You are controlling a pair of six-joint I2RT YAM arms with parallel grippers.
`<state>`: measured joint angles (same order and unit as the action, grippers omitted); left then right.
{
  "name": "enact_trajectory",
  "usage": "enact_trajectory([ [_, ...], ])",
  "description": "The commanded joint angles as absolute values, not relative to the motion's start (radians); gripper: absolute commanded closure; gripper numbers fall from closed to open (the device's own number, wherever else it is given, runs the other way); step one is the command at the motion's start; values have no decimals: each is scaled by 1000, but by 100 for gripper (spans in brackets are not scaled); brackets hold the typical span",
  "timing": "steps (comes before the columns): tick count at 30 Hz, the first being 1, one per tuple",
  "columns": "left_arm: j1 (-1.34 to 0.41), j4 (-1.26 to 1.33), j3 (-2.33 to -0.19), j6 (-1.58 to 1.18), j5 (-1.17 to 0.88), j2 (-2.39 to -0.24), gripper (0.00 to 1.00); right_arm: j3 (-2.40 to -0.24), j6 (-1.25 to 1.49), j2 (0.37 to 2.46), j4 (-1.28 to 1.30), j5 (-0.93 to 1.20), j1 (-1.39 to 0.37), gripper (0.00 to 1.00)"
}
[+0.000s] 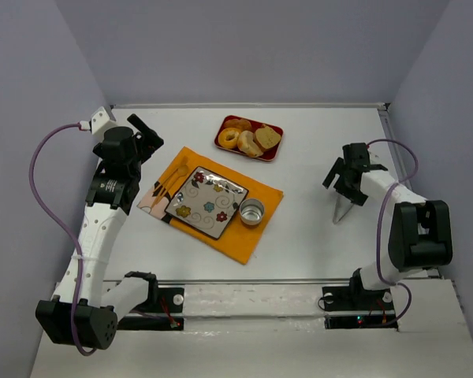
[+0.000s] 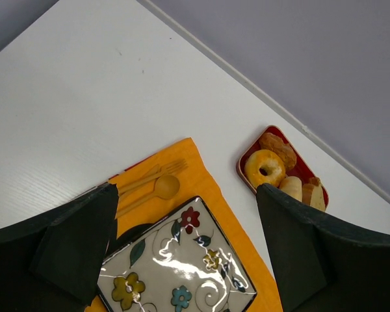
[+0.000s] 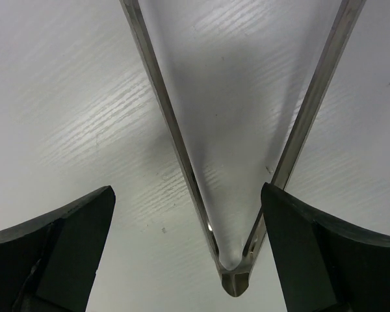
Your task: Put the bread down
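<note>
Bread sits on a red tray [image 1: 274,153] at the back of the table: a ring-shaped piece [image 1: 229,138] [image 2: 265,168], a roll [image 1: 249,143] and a slice [image 1: 267,137]. A flowered square plate [image 1: 207,202] [image 2: 175,273] rests on an orange mat [image 1: 256,236]. My left gripper [image 1: 146,135] [image 2: 188,260] hangs open and empty above the mat's left side, well short of the tray. Over at the right, my right gripper [image 1: 340,183] [image 3: 187,192] is open, its fingers straddling metal tongs [image 1: 341,209] [image 3: 234,276] that lie on the table. Neither finger touches the tongs.
A small metal cup [image 1: 252,211] stands on the mat beside the plate. A wooden fork and spoon [image 1: 169,185] [image 2: 157,187] lie on the mat's left part. Grey walls close in the table on three sides.
</note>
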<state>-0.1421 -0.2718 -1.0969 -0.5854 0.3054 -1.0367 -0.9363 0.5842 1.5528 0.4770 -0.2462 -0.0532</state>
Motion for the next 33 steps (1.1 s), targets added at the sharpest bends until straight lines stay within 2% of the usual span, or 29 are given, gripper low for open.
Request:
enact_trajectory([
  [1,-138,-232,-1100,-575,301,-1026,1,-989,577,1467,494,-290,-52,0],
  [7,-140,-229,-1103,-574,307,-1032,1,-974,574,1433,534,-359,-52,0],
  [15,-138,-224,-1109,-574,318,-1042,1,-930,631,1486,537,-296,-11,0],
  [26,-138,-236,-1118,-571,330,-1037,1,-980,617,1718,447,-244,38,1],
  [27,-138,-238,-1117,-572,337,-1032,1,-977,618,1727,440,-235,38,3],
  [31,-138,-245,-1117,-574,350,-1016,1,-957,618,1740,419,-218,48,29],
  [32,-138,-248,-1120,-574,351,-1014,1,-954,614,1715,420,-221,48,39],
  [33,-138,-249,-1121,-572,353,-1012,1,-951,609,1697,420,-221,48,42],
])
